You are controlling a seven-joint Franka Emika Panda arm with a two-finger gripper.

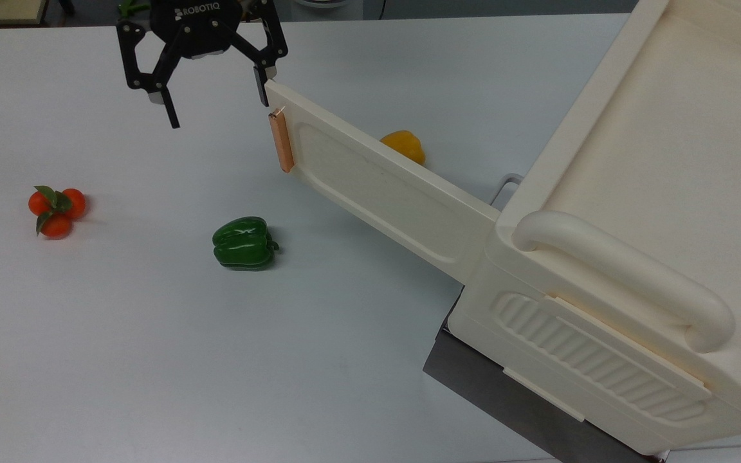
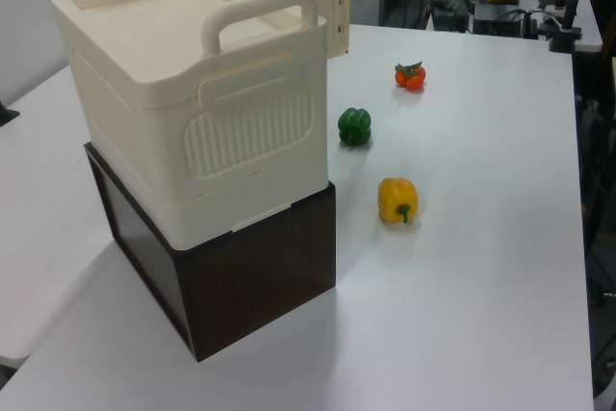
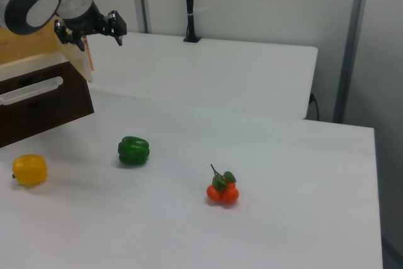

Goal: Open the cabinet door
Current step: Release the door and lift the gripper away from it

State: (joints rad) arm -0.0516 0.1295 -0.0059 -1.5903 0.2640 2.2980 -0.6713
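The cream cabinet point(image 1: 640, 193) sits on a dark box point(image 2: 241, 286) at the top view's right. Its cabinet door point(image 1: 383, 190) stands swung wide out over the table, the copper bar handle point(image 1: 281, 141) at its free end. In the left view the door point(image 2: 334, 18) juts out past the cabinet's far corner. My gripper point(image 1: 215, 103) hangs open just beyond the door's free end. One finger point(image 1: 261, 87) is right against the door's upper corner, the other point(image 1: 169, 112) stands apart to the top view's left. In the right view the gripper point(image 3: 91, 34) hovers above the door's edge point(image 3: 84, 61).
A green pepper point(image 1: 244, 242) lies on the white table point(image 1: 119, 360) in front of the door. A yellow pepper point(image 1: 404, 145) lies behind the door. A cluster of small orange fruit point(image 1: 56, 207) sits at the top view's far left.
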